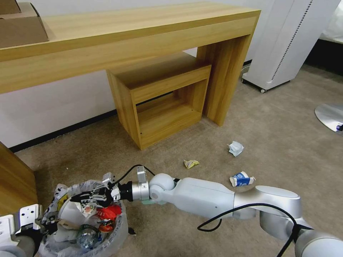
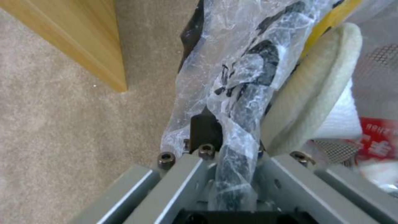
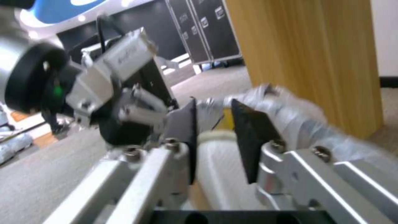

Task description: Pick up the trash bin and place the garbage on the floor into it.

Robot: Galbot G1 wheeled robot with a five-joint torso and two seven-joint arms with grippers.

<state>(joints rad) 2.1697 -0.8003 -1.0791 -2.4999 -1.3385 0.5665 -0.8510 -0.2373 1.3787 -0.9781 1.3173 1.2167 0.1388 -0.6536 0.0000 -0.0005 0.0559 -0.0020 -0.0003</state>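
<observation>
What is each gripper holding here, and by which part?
Left gripper clamps the trash bin by its bag-covered rim. Right gripper, open over the bin, holds nothing.

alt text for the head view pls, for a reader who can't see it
The right gripper reaches across with open fingers over the small bag-lined trash bin, already holding white slippers and red wrappers, while the left gripper clamps its rim. A blue-white carton, crumpled light-blue face mask and yellow wrapper remain on the beige carpet.

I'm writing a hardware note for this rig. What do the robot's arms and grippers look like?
The right arm is glossy white and silver, with rounded joints and a loose black cable. Its right gripper has silver linkage with black parts. The left gripper has grey metal bars, dark screw heads and black pads. In the right wrist view, the finger pads are flat black plates.
</observation>
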